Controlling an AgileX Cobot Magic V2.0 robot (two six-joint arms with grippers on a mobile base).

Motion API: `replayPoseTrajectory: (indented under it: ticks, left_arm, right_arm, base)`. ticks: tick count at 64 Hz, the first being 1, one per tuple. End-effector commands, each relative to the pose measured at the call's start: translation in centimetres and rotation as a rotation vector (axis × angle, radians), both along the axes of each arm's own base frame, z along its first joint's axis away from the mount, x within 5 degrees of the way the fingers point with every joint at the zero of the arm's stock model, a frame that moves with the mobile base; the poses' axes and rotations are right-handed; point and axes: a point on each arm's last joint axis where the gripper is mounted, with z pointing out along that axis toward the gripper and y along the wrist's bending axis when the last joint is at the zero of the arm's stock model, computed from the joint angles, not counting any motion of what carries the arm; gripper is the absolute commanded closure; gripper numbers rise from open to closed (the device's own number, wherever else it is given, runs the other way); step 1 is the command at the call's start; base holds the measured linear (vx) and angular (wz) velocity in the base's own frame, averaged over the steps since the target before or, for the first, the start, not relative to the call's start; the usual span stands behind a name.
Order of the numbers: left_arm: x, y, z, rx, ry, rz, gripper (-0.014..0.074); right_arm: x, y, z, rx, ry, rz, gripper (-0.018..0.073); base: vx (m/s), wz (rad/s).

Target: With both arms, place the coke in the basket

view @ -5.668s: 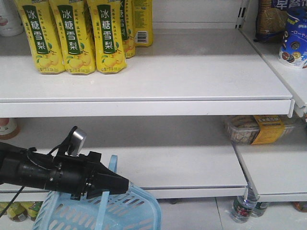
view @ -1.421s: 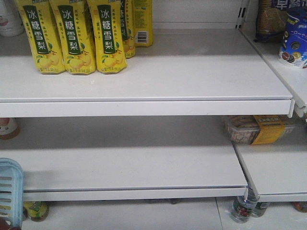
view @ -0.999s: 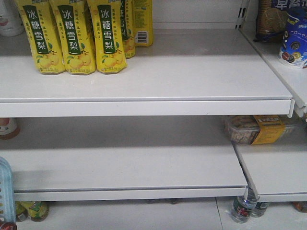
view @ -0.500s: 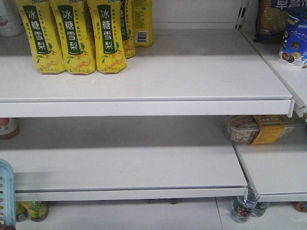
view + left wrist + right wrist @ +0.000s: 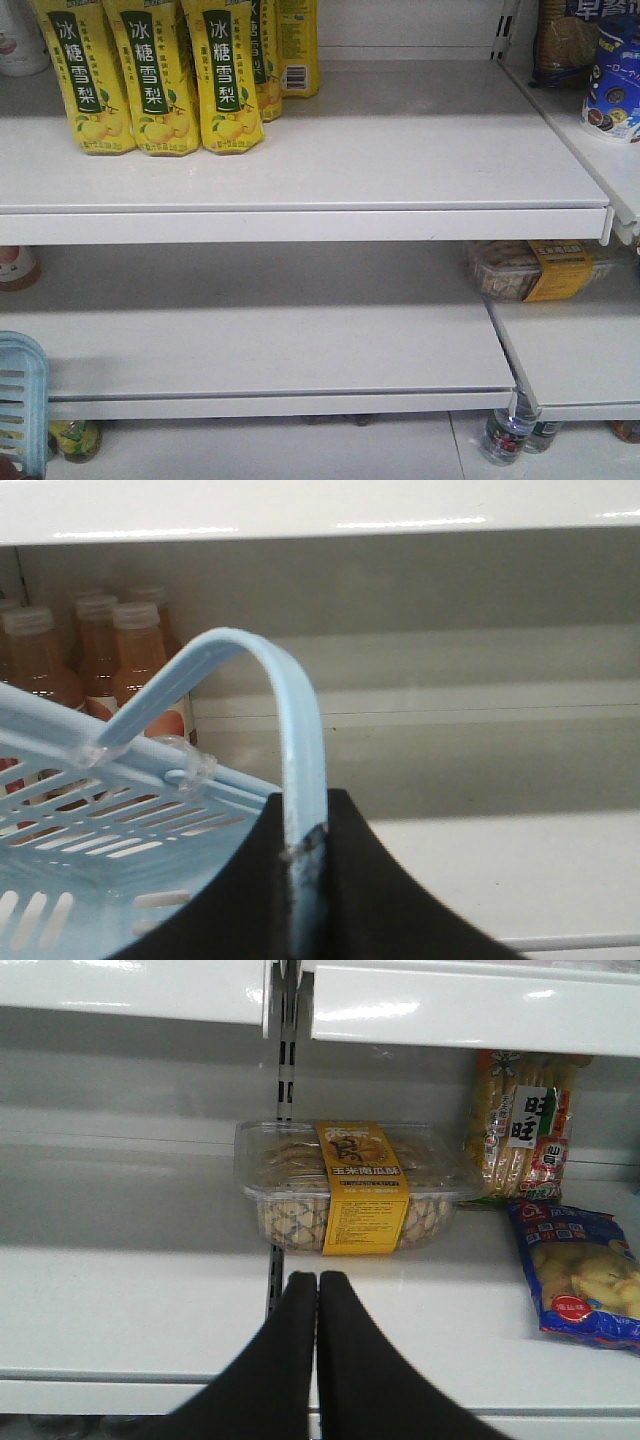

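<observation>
Front view: only a corner of the light blue basket (image 5: 20, 400) shows at the lower left edge, hanging in front of the lower shelf (image 5: 270, 350). Part of a dark red-brown bottle, likely the coke, is visible in it, and neither arm is. On the upper shelf (image 5: 330, 160) stand yellow cartons (image 5: 150, 75) with green labels reading 冰糖雪梨. A clear snack tray (image 5: 530, 268) with a yellow band sits on the lower shelf at right.

Left wrist view: the left gripper (image 5: 303, 880) is closed around the basket's thin blue handle (image 5: 290, 730), which rises in an arch from between the jaws, so the carrying half of the job looks to be in hand. The slotted basket wall (image 5: 90, 830) fills the lower left, and what shows of the inside holds no coke. Behind stand capped orange-brown bottles (image 5: 110, 655), labels unreadable.

Right wrist view: the right gripper (image 5: 317, 1310) has its fingers pressed together and grips nothing. It points at the snack tray (image 5: 350, 1190), whose yellow band reads, I think, 玉米南瓜酥 (the print is small). A packet (image 5: 520, 1130) marked 旺旺 leans behind, and a blue bag (image 5: 575, 1275) lies at right. The coke appears, in part, only in the front view, so finding, picking and placing it all look done.
</observation>
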Motion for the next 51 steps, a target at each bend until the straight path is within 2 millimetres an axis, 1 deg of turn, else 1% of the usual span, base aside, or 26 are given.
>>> replayPoseTrajectory:
  ticks: [1, 51]
  left_arm:
    - [-0.21, -0.08, 1.64, 0.059, -0.185, -0.010, 0.0603]
    - [-0.23, -0.08, 1.85, 0.059, -0.190, -0.009, 0.0603]
  right_arm:
    - [0.12, -0.18, 1.44, -0.011, -0.081, -0.017, 0.0569]
    - [0.12, -0.18, 1.44, -0.011, -0.081, -0.017, 0.0569]
  base:
    - [0.00, 0.00]
    - [0.00, 0.00]
